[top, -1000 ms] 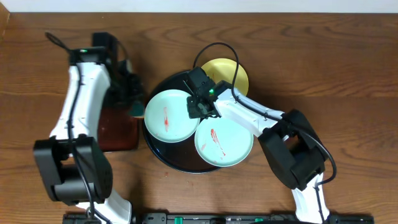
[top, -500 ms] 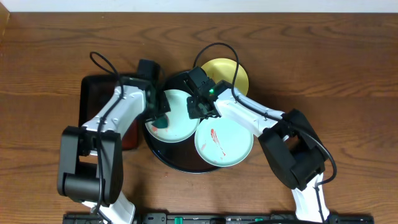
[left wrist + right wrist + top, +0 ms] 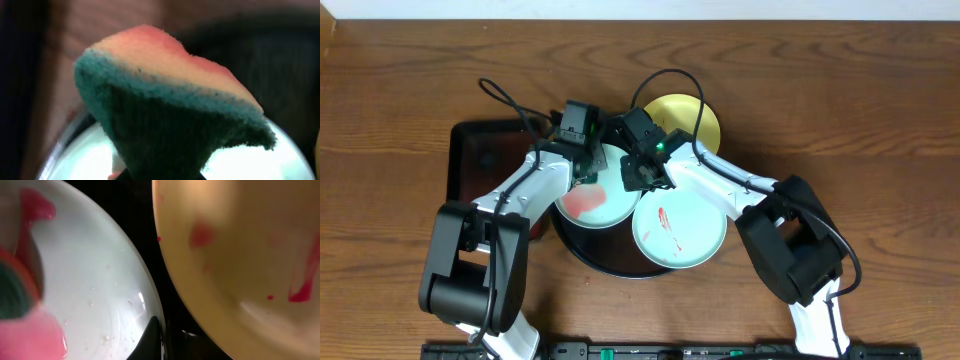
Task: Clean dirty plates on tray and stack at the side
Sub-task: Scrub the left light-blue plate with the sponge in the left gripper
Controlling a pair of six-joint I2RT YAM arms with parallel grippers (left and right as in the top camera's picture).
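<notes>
The round black tray (image 3: 582, 252) holds two mint plates, and the yellow plate (image 3: 692, 114) overlaps its far rim. My left gripper (image 3: 588, 168) is shut on a green-and-yellow sponge (image 3: 165, 100) stained red, and presses it on the far part of the left mint plate (image 3: 592, 200). That plate carries a pink sauce smear. My right gripper (image 3: 642, 174) is shut on the left mint plate's right rim (image 3: 145, 300), one finger (image 3: 157, 340) over the edge. The right mint plate (image 3: 682, 232) has red streaks. The yellow plate (image 3: 240, 245) has red spots.
A smaller rectangular black tray (image 3: 478, 160) lies left of the round tray, partly under my left arm. Brown wood tabletop (image 3: 860, 110) surrounds everything. Cables loop above both wrists.
My left arm swung right from the rectangular tray onto the left mint plate with the sponge. The plate's red streak is now a pink smear. The right arm has not moved.
</notes>
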